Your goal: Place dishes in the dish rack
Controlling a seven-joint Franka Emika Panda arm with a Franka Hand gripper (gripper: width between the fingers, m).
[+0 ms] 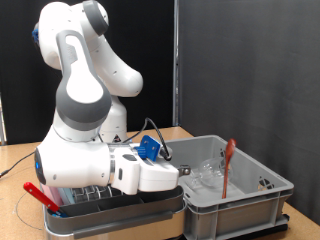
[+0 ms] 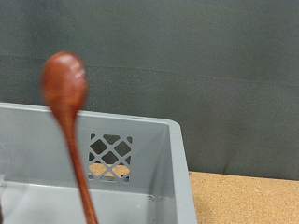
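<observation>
My gripper (image 1: 184,172) lies level at the end of the white hand, low over the dish rack (image 1: 100,196) at the exterior view's bottom left. It points toward the large grey crate (image 1: 250,195). A red-brown wooden spoon (image 1: 227,168) stands nearly upright in the crate, a short way beyond the fingertips. It also shows in the wrist view (image 2: 64,84), bowl end up, in front of the crate's wall (image 2: 121,140). Small clear glass pieces (image 1: 205,176) lie in the crate. The fingers do not show in the wrist view. The plate and steel bowl are hidden.
A red-handled utensil (image 1: 36,192) sticks out of the rack at the far left. The arm's body covers most of the rack. The crate wall has a lattice opening (image 2: 110,157). A dark curtain hangs behind the wooden table (image 1: 20,160).
</observation>
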